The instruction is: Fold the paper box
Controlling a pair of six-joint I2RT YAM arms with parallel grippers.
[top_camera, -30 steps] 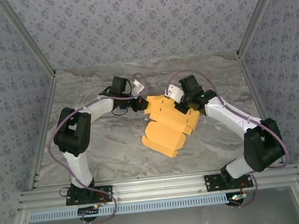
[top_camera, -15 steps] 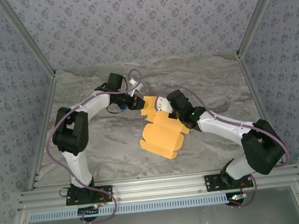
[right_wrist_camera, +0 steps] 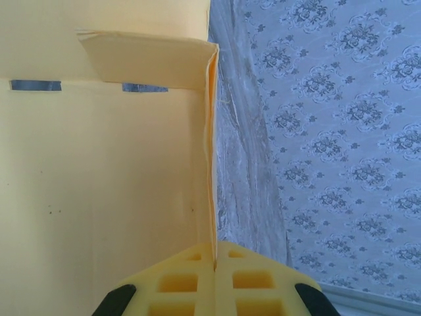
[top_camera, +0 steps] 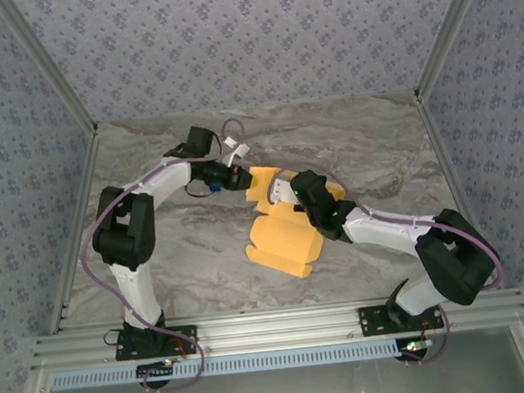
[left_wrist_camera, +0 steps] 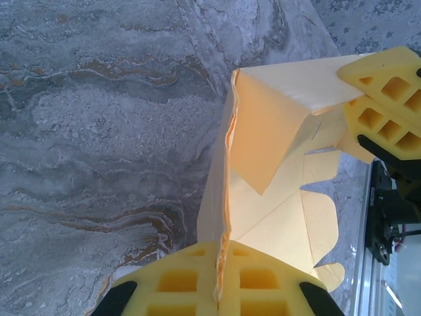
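Note:
The paper box [top_camera: 285, 241] is a yellow-orange die-cut card sheet, partly folded, in the middle of the marble table. My left gripper [top_camera: 246, 181] is shut on its far left edge; in the left wrist view the card's edge [left_wrist_camera: 227, 197] runs up from between the closed yellow pads [left_wrist_camera: 263, 280]. My right gripper [top_camera: 278, 187] is shut on a raised panel at the sheet's far side. In the right wrist view that panel [right_wrist_camera: 99, 197] stands on edge between the pads [right_wrist_camera: 253, 283], a folded flap [right_wrist_camera: 148, 60] at its top. The right gripper's pads [left_wrist_camera: 388, 99] show at the left wrist view's right edge.
The grey marble table [top_camera: 184, 250] is ringed by patterned walls [top_camera: 229, 42]. An aluminium rail [top_camera: 284, 326] runs along the near edge with both arm bases on it. Bare table lies to the left and right of the sheet.
The right gripper has turned nearly in place. The left gripper has shifted slightly back and left. The sheet looks about as wide as before.

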